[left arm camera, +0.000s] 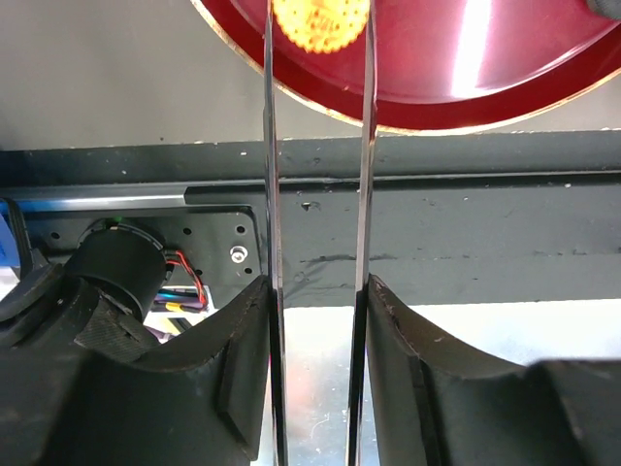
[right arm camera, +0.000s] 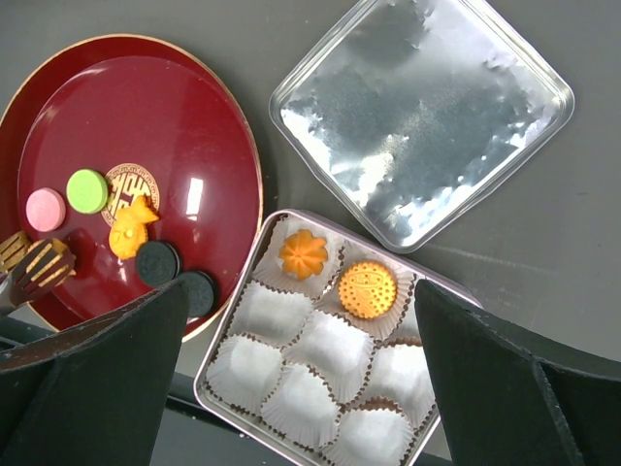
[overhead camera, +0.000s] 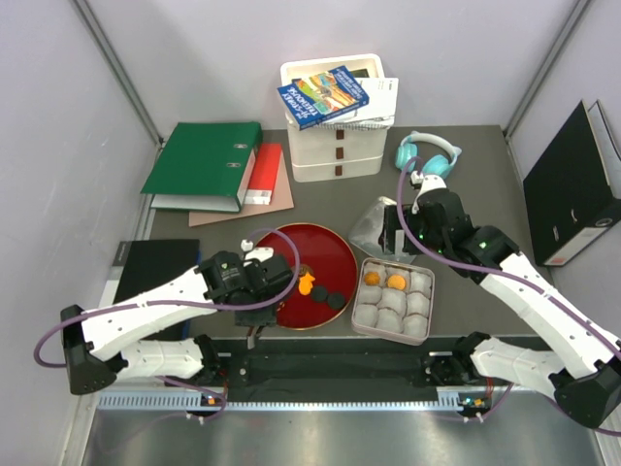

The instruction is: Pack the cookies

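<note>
1. Cookies, small and coin-sized, eight in view: five loose on the round dark-red lacquer tray (right arm camera: 194,116), one at the left gripper, two in the square silver tin (right arm camera: 223,325).
2. Tray lot, in a line running from left to near-right: round pink cookie (right arm camera: 46,209), round green cookie (right arm camera: 87,190), irregular orange cookie (right arm camera: 131,231), two round black cookies (right arm camera: 157,262). All lie flat. The round ones have no long axis. The irregular orange cookie is longer near-to-far, its narrow end pointing far.
3. Tin lot, face up in white pleated paper cups (right arm camera: 291,398): flower-shaped orange cookie (right arm camera: 303,252) in the far-left cup, round dotted orange cookie (right arm camera: 367,289) in the cup just to its right.
4. Left gripper (left arm camera: 319,15): two long thin metal blades, narrowly parted, lying against either side of a round orange-yellow patterned cookie (left arm camera: 320,27) above the tray's near-left part. Cannot tell whether that cookie rests on the tray.
5. Right gripper (right arm camera: 301,291): dark fingers spread wide, holding nothing, hanging near tin and lid.
6. Square silvery lid (right arm camera: 422,116): flat on the grey table (right arm camera: 563,243), just beyond the tin's far side.
</note>
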`<state>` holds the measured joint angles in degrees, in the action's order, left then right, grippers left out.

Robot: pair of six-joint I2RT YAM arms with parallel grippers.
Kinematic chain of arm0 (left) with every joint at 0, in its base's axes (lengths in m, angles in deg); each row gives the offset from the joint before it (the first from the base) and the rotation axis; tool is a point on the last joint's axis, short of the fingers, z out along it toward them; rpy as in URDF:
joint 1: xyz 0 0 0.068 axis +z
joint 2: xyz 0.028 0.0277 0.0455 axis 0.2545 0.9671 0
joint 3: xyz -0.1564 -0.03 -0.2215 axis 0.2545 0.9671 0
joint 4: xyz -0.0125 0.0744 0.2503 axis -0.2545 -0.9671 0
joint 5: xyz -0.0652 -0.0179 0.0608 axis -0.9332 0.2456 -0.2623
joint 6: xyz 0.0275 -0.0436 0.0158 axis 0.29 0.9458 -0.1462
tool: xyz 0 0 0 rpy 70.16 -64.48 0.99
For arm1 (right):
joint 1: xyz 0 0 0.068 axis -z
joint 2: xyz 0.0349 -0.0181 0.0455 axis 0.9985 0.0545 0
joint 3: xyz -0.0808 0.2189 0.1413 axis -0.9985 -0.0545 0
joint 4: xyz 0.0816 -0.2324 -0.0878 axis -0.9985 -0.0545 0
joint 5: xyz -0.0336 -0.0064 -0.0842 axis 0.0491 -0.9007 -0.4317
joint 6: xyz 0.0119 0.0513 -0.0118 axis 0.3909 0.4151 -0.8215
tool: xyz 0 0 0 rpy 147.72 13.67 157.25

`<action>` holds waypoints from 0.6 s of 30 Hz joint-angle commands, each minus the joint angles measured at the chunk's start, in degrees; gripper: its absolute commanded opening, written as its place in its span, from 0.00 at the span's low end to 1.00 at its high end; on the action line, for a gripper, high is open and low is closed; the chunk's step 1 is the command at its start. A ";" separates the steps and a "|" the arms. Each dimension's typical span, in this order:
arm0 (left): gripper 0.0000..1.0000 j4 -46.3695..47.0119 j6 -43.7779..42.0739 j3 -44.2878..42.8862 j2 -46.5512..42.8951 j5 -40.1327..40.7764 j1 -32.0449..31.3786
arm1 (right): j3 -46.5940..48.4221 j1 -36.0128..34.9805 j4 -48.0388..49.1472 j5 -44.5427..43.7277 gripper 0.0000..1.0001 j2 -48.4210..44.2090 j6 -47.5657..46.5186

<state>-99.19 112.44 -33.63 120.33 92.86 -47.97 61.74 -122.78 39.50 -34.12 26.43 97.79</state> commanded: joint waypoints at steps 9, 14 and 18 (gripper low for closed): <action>0.38 -2.52 -8.38 -23.41 10.97 6.10 -0.21 | 2.00 -0.58 0.91 -1.42 0.99 -1.04 -0.08; 0.36 8.03 -15.76 -26.93 16.42 0.30 -1.52 | 2.44 -0.66 -0.76 -3.53 0.99 -2.44 -0.78; 0.35 12.07 -20.50 -31.41 23.53 -2.77 -4.60 | 2.88 -0.58 -1.99 -5.20 0.99 -3.50 -1.14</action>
<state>-95.08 98.45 -60.27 139.06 93.93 -49.72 61.76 -122.78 38.38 -36.48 25.21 97.57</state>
